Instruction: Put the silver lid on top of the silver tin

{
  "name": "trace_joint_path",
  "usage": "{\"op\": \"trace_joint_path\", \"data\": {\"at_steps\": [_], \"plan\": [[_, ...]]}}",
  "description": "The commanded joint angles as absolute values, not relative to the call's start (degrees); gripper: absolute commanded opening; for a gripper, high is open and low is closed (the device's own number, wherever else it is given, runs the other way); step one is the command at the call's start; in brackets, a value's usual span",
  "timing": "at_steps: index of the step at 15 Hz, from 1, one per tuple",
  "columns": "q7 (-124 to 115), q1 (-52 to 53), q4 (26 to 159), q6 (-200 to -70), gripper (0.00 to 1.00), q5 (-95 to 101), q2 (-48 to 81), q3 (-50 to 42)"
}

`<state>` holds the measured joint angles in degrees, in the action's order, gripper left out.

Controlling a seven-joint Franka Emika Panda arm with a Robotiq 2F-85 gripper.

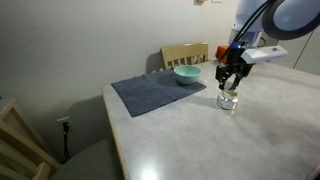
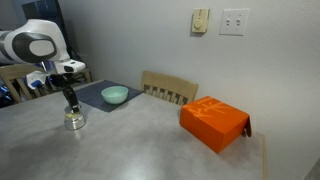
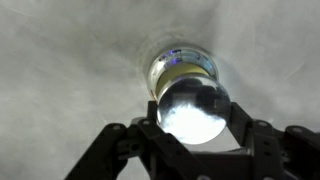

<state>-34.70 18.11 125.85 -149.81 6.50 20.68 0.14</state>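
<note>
We see our gripper clasping the flat, round, shiny silver lid just over the low, round silver tin.

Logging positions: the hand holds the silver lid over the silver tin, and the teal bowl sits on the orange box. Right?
No. The teal bowl sits on the grey mat, not the orange box, as an exterior view shows. The hand holds the silver lid over the silver tin.

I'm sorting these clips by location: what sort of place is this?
Probably a home dining area: a table with a wooden chair, a grey placemat, and a wall light switch.
</note>
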Motion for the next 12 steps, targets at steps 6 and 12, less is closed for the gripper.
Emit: {"op": "trace_joint_path", "data": {"at_steps": [6,12], "plan": [[-32.4,15.7,124.8,-148.4,0.44,4.1,21.5,0.8],[-31.8,15.7,124.1,-148.0,0.44,3.2,22.4,1.3]]}}
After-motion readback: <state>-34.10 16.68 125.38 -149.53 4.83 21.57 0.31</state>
